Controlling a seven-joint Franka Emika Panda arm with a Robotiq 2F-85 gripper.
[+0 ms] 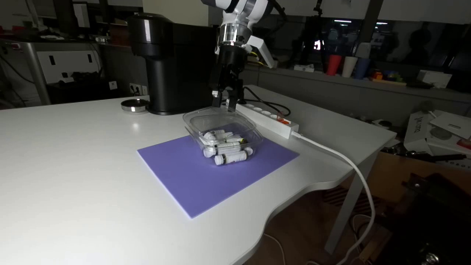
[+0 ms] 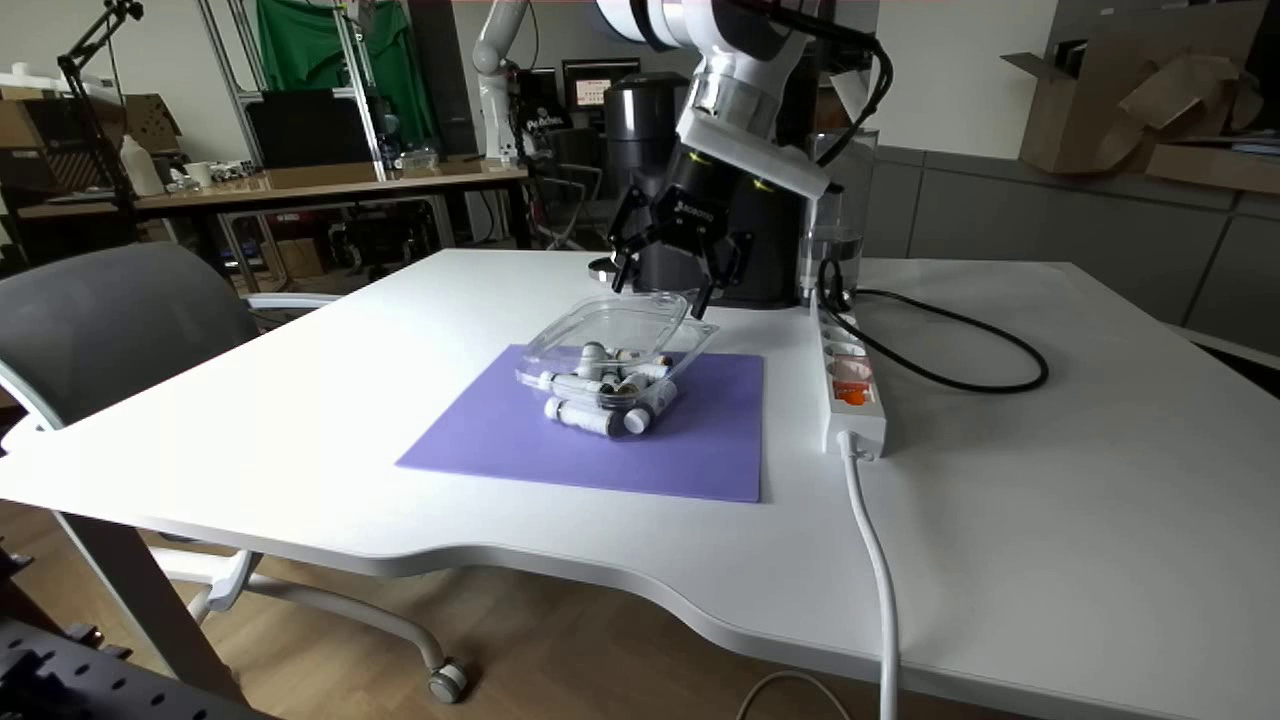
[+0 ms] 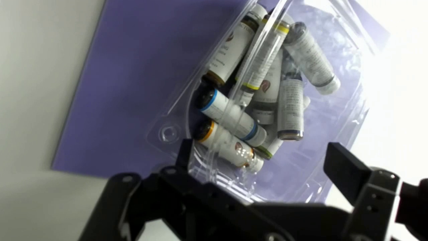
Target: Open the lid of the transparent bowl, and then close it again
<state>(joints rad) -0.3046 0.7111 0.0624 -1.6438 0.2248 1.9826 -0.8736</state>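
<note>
The transparent bowl [image 1: 257,142] stands on the purple mat, with several small white-labelled bottles [image 1: 231,157] inside; it also shows in an exterior view [image 2: 698,342] and in the wrist view [image 3: 349,129]. The clear lid [image 1: 198,117] lies over the bowl, looking tilted or shifted off its rim; it also shows in an exterior view [image 2: 622,318]. In the wrist view the clear edges overlap, so lid and bowl are hard to tell apart. My gripper [image 1: 224,106] is open above the bowl's far end in both exterior views [image 2: 658,300]. In the wrist view its fingers [image 3: 260,155] are wide apart with nothing gripped.
The purple mat [image 1: 191,180] lies under the bowl. A white power strip [image 1: 270,123] with a cable lies beside it. A black coffee machine [image 1: 180,66] stands behind, with a round metal tin [image 1: 134,106] near its base. The table's wavy front edge is nearby.
</note>
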